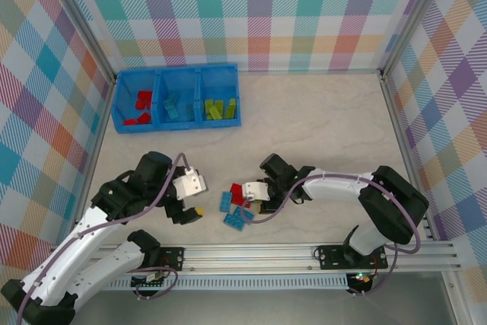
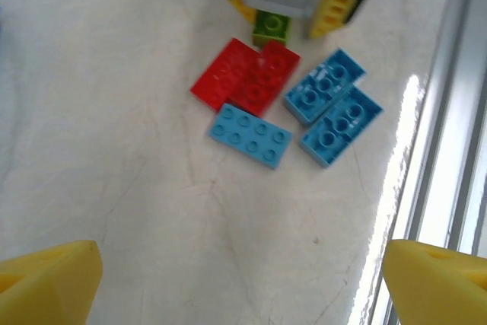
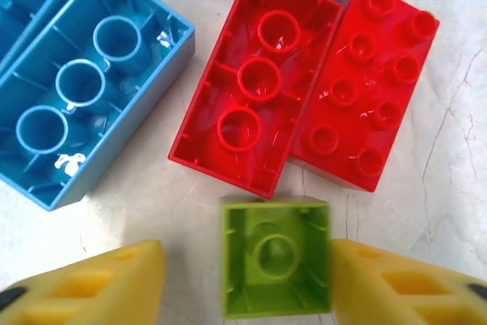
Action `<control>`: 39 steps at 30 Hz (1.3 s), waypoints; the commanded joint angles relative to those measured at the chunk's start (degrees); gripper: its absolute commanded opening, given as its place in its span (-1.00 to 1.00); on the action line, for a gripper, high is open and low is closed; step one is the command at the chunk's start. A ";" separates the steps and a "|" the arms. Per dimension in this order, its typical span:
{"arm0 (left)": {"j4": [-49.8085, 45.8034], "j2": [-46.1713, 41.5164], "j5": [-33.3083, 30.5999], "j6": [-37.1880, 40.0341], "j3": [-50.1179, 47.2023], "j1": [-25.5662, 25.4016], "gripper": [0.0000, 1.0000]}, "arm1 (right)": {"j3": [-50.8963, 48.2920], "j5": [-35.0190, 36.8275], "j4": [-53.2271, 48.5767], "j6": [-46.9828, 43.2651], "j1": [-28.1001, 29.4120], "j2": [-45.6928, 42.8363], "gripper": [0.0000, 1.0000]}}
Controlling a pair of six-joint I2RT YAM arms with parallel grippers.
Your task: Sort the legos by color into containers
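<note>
right gripper point(image 3: 255, 283): positioned over the green lego point(image 3: 275, 260), jaws partly open, one finger on each side of it. In the right wrist view one fingertip point(image 3: 403, 287) is seen against the brick's side, and a gap is seen between the other fingertip and the brick. The brick is not clamped; nothing is held.

green lego: found hollow side up on the table point(image 1: 319, 127), just right of the two red legos point(image 3: 304, 89). Whether one of them is touched cannot be told.

red legos: laid side by side with long edges touching, one hollow side up, one studs up. Three blue legos point(image 2: 251, 135) are scattered on their left and near sides. Two of these are packed against each other, and at least one is turned hollow side up. The whole loose pile is located at the near middle of the table, between the two grippers.

left gripper point(image 2: 242, 283): jaws spread wide, nothing held. It is held over bare table just left of the pile and pointed toward it. Both yellow fingertips are seen at the lower corners of the left wrist view.

containers point(image 1: 176, 125): placed at the far left of the table, well apart from the pile. Sorted legos point(image 1: 173, 106) are seen inside: red in the left bin, blue in the middle bin, green in the right bin. Exact counts cannot be told.
</note>
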 commanded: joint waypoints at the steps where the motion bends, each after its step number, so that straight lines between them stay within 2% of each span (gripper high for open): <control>1: -1.47 -0.32 3.75 7.48 -1.97 -0.50 0.89 | 1.77 -2.72 -2.99 -1.24 -0.30 1.05 -0.08; 7: -0.87 -0.72 3.92 8.72 -3.50 -0.52 0.89 | 2.53 -2.10 -3.69 -0.30 -0.31 0.46 -0.37; 11: 2.55 -3.58 3.07 7.87 -5.11 -0.55 0.92 | 2.52 -0.10 -2.33 1.35 -0.29 -2.54 -0.37; 15: 12.90 -7.42 -3.05 -1.85 -7.85 -0.50 1.00 | 4.18 2.32 5.70 8.99 -0.64 -8.49 -0.41; 17: 16.24 -8.59 -6.45 -5.39 -8.43 -0.50 1.00 | 7.55 2.76 9.28 12.77 -1.30 -7.69 -0.43; 20: 20.00 -8.78 -13.43 -11.25 -8.39 -0.32 1.00 | 14.47 2.68 13.38 15.50 -1.92 -1.73 -0.44; 24: 25.08 -6.83 -32.31 -26.13 -5.64 0.41 1.00 | 26.36 6.77 15.99 19.09 -3.10 9.96 -0.43; 28: 22.57 -3.90 -39.72 -30.62 -0.18 2.42 1.00 | 37.96 13.34 18.57 21.34 -4.55 21.75 -0.41; 31: 21.88 -2.44 -42.74 -32.24 0.90 4.51 1.00 | 44.93 17.79 18.87 21.58 -5.49 28.20 -0.42; 35: 22.26 -2.89 -42.46 -32.22 0.79 5.76 1.00 | 51.10 23.22 19.95 18.68 -6.13 33.71 -0.42; 38: 23.10 -3.60 -40.81 -31.76 0.43 6.59 1.00 | 56.29 26.84 19.17 16.85 -6.63 37.98 -0.33; 39: 23.20 -3.79 -40.30 -31.69 0.43 6.93 1.00 | 57.94 27.94 18.92 16.80 -6.88 39.14 -0.20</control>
